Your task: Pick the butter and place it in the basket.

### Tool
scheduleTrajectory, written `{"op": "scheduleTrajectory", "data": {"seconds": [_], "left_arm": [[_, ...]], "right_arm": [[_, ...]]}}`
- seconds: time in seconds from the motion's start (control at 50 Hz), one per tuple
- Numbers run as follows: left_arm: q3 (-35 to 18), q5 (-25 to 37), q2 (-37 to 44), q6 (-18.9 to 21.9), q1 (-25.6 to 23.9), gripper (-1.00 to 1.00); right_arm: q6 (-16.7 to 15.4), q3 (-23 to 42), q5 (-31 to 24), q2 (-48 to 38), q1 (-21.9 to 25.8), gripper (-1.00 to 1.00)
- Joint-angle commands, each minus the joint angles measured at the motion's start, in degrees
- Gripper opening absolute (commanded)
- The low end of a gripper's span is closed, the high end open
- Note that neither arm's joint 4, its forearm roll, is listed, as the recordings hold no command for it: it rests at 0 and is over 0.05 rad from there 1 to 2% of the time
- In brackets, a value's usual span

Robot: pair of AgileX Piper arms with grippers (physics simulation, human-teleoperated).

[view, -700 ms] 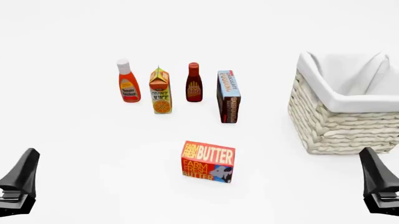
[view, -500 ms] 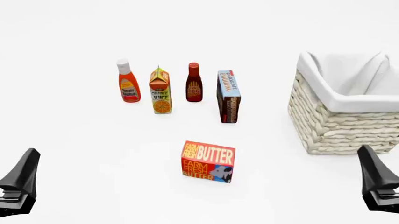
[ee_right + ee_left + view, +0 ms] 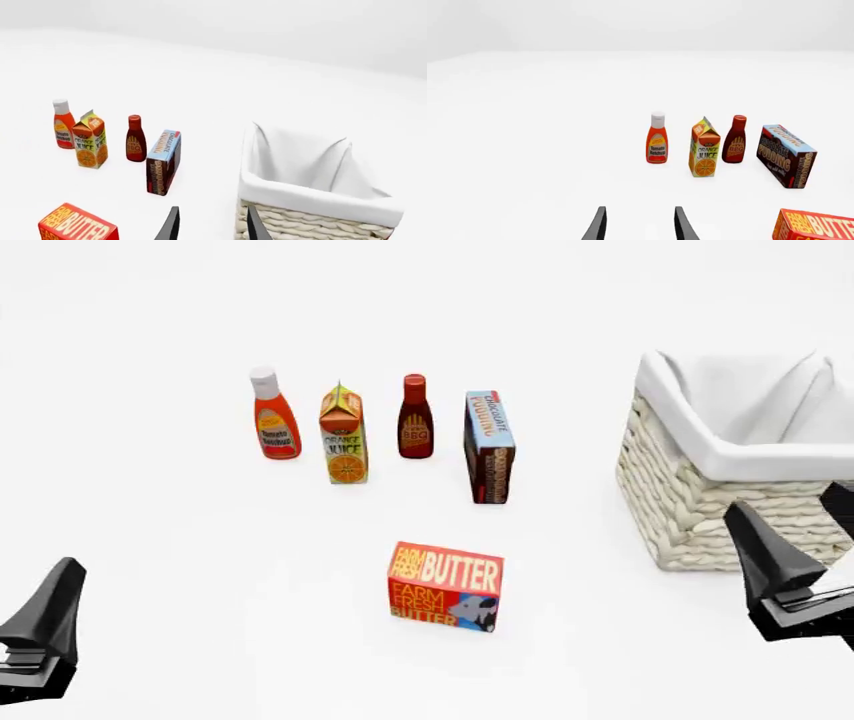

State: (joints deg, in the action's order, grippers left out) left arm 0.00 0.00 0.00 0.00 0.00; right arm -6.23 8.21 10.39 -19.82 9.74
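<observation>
The butter (image 3: 446,585), a red and orange box with a cow picture, stands alone at the front middle of the table. It shows partly in the left wrist view (image 3: 814,227) and the right wrist view (image 3: 77,225). The basket (image 3: 694,505), cream wicker with a white liner, stands at the right; it also shows in the right wrist view (image 3: 313,200). My left gripper (image 3: 51,625) is open and empty at the front left, far left of the butter. My right gripper (image 3: 774,575) is open and empty, just in front of the basket, to the right of the butter.
A row stands behind the butter: ketchup bottle (image 3: 274,425), orange juice carton (image 3: 343,435), dark BBQ sauce bottle (image 3: 415,418) and chocolate pudding box (image 3: 490,445). The basket's near wall is close to my right gripper.
</observation>
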Motion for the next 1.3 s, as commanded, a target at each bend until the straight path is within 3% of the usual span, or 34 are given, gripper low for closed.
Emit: {"op": "scheduleTrajectory", "data": {"seconds": [0.02, 0.16, 0.38, 0.5, 0.68, 0.78, 0.86, 1.08, 1.3], "left_arm": [[0.0, 0.0, 0.0, 0.0, 0.0, 1.0], [0.0, 0.0, 0.0, 0.0, 0.0, 1.0], [0.0, 0.0, 0.0, 0.0, 0.0, 1.0], [0.0, 0.0, 0.0, 0.0, 0.0, 1.0], [0.0, 0.0, 0.0, 0.0, 0.0, 1.0], [0.0, 0.0, 0.0, 0.0, 0.0, 1.0], [0.0, 0.0, 0.0, 0.0, 0.0, 1.0], [0.0, 0.0, 0.0, 0.0, 0.0, 1.0], [0.0, 0.0, 0.0, 0.0, 0.0, 1.0]], "right_arm": [[-3.3, 5.7, 3.4, -10.9, 5.7, 1.0], [-5.4, 8.4, -0.9, -14.1, 9.1, 1.0], [-6.0, 16.0, -7.0, -22.0, 14.9, 1.0], [-6.7, 20.4, -10.1, -24.0, 16.0, 1.0], [-8.4, 27.2, -19.1, -24.4, 18.1, 1.0], [-8.2, 31.4, -22.8, -29.1, 19.4, 1.0], [-10.4, 35.7, -25.6, -33.3, 20.6, 1.0], [-11.8, 46.8, -33.4, -42.2, 23.2, 1.0], [-15.2, 52.6, -39.2, -46.9, 25.4, 1.0]]}}
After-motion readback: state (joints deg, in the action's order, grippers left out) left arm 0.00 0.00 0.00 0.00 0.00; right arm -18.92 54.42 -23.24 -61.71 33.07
